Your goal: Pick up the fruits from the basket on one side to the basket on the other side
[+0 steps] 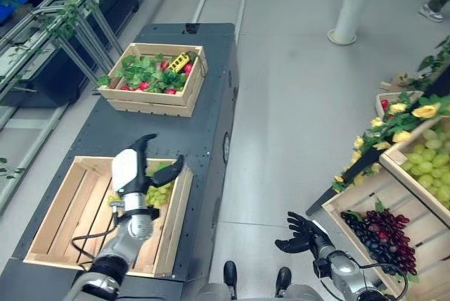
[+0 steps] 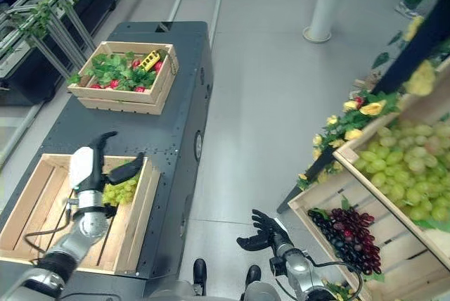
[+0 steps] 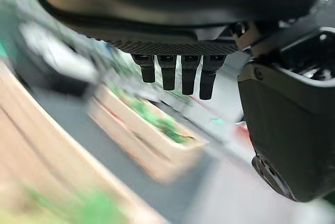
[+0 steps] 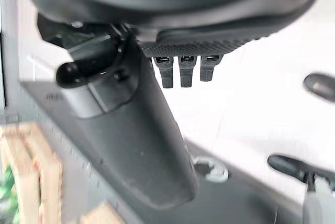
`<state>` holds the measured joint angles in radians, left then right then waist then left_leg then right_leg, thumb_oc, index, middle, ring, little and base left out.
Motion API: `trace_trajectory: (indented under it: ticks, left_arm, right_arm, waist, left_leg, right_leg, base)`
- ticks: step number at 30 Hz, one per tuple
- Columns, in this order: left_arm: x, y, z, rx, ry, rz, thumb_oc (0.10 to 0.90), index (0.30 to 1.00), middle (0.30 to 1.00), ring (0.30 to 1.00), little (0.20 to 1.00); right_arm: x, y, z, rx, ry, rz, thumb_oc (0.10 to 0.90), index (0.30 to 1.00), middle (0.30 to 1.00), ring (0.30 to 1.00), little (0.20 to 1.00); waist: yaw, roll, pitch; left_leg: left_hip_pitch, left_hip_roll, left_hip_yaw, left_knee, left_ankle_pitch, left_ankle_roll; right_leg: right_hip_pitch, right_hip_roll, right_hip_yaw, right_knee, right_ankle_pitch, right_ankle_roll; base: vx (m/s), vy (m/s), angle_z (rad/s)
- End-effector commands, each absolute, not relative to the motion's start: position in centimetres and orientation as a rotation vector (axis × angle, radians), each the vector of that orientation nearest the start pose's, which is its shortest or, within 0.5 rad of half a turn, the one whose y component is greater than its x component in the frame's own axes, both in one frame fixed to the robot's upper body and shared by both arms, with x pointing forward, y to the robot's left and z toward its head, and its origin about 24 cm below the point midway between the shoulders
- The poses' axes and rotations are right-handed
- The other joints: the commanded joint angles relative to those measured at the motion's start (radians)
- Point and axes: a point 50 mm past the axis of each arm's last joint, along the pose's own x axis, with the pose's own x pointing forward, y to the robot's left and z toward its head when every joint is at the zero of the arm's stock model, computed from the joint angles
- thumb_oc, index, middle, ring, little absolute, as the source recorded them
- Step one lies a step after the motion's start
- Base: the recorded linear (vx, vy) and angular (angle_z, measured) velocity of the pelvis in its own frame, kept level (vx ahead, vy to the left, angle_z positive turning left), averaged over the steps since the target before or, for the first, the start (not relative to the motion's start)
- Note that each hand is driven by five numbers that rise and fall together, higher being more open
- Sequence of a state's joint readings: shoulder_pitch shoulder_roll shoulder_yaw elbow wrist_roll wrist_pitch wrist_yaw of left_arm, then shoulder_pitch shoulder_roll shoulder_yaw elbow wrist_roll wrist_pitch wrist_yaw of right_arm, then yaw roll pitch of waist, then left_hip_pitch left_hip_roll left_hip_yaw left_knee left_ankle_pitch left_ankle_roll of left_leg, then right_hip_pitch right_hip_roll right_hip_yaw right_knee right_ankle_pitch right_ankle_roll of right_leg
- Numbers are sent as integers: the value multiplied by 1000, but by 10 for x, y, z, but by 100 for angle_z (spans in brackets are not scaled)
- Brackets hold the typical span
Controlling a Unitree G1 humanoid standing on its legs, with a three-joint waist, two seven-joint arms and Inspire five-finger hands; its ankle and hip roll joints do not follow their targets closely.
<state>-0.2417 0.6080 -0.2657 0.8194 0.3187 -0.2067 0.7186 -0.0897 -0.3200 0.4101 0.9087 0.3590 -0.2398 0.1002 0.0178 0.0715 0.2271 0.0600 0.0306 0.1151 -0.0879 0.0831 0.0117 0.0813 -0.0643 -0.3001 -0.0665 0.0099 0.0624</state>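
A bunch of green grapes (image 1: 160, 193) lies at the right end of the near wooden crate (image 1: 176, 209) on the dark cart (image 1: 204, 132). My left hand (image 1: 131, 171) is high above the grapes, open, fingers pointing away and thumb spread to the right above the bunch; its straight fingers (image 3: 175, 75) show in the left wrist view. Farther along the cart stands a second crate (image 1: 151, 104) with green leaves and red fruits. My right hand (image 1: 304, 234) hangs open and empty over the floor at the lower right, beside a crate of purple grapes (image 1: 383, 238).
On the right, a slanted stand holds green grapes (image 1: 429, 164) and yellow flowers (image 1: 424, 111). A white planter (image 1: 349, 13) stands at the back, with a person's shoe (image 1: 430, 11) near it. Metal racks with vines (image 1: 63, 27) line the left side.
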Motion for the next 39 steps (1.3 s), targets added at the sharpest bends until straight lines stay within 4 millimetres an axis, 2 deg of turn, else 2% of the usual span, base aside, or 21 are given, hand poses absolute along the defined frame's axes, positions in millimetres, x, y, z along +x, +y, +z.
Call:
trace_trajectory:
  ticks: [1,2,6,9,15,16,19,21,24,30,39]
  left_arm:
    - [273,336,34,1107,67,644,800,900,900,900,900]
    - [270,346,37,1086,87,699,800,900,900,900,900]
    - [268,364,50,1122,99,775,800,900,900,900,900]
    - [268,376,58,1197,146,773,800,900,900,900,900]
    - [287,381,84,1364,172,707,800,900,900,900,900]
    - [294,382,93,1386,170,712,800,900,900,900,900]
    - [305,380,110,1434,141,717,800,900,900,900,900]
    - [311,381,122,1457,125,732,800,900,900,900,900]
    - [315,383,133,1474,122,736,800,900,900,900,900]
    - [321,381,145,1470,101,712,800,900,900,900,900]
    - [320,387,147,1483,158,710,800,900,900,900,900]
  right_arm:
    - [213,-186,-92,-150,548,258,800,900,900,900,900]
    - [210,-188,-94,-159,558,256,800,900,900,900,900]
    - [204,-196,-98,-171,587,236,800,900,900,900,900]
    - [203,-202,-97,-196,597,238,800,900,900,900,900]
    - [228,-210,-79,-251,533,239,800,900,900,900,900]
    - [241,-209,-69,-276,493,248,800,900,900,900,900]
    - [262,-206,-51,-306,421,272,800,900,900,900,900]
    - [275,-205,-40,-327,380,288,800,900,900,900,900]
    - [280,-208,-33,-358,366,293,800,900,900,900,900]
    - [286,-219,-25,-386,362,272,800,900,900,900,900]
    - [290,-229,-18,-417,354,258,800,900,900,900,900]
  waist:
    - [-8,-20,-40]
    - [-11,-21,-40]
    - [-14,-23,-38]
    - [-18,-25,-27]
    - [-16,-22,53]
    - [-16,-26,92]
    - [-19,-39,165]
    - [-20,-52,210]
    - [-21,-65,250]
    - [-24,-72,292]
    - [-33,-76,293]
  left_leg:
    - [-13,-1,13,48,-124,-32]
    - [-13,-1,16,47,-124,-32]
    - [-14,1,20,48,-127,-31]
    - [-30,5,25,62,-131,-32]
    - [-114,10,24,118,-131,-36]
    - [-160,12,26,172,-137,-37]
    - [-261,26,33,323,-164,-41]
    - [-340,42,44,459,-209,-37]
    - [-400,50,42,580,-271,-34]
    - [-485,57,49,704,-323,-22]
    - [-543,61,49,740,-330,-20]
  right_leg:
    - [-20,-73,34,92,-92,19]
    - [-18,-74,33,88,-92,19]
    - [-13,-73,29,83,-95,21]
    - [-22,-73,30,87,-99,20]
    - [-98,-76,37,145,-117,8]
    - [-138,-79,38,196,-133,-1]
    - [-231,-88,40,333,-175,-24]
    - [-311,-97,46,465,-219,-43]
    - [-372,-107,55,594,-276,-50]
    - [-467,-130,61,739,-318,-59]
    - [-533,-134,74,778,-322,-57]
  base:
    - [101,90,8]
    - [83,68,5]
    - [84,48,-2]
    - [48,70,-6]
    - [-81,86,-3]
    - [-181,108,1]
    - [-219,82,-4]
    - [-140,74,3]
    - [-53,87,-7]
    - [-45,84,4]
    - [-13,54,3]
